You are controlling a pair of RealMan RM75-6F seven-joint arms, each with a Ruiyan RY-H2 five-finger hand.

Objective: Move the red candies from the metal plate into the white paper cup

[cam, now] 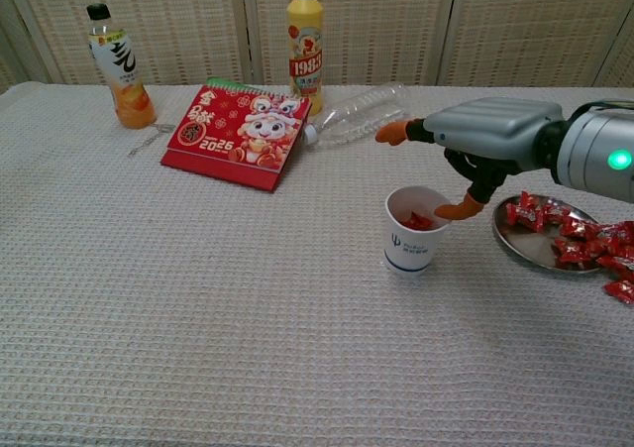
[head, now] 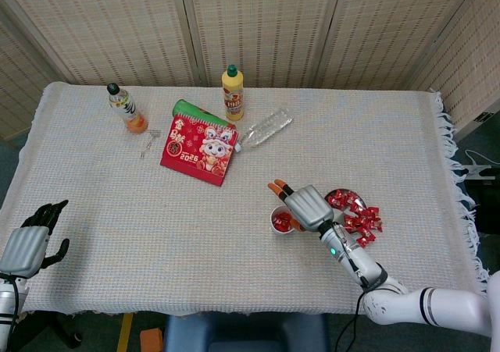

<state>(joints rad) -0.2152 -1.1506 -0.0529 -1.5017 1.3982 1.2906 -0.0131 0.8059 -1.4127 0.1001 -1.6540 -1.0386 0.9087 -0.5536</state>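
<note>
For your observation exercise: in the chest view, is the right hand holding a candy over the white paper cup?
No: the right hand has its fingers spread above the white paper cup, nothing between them.
</note>
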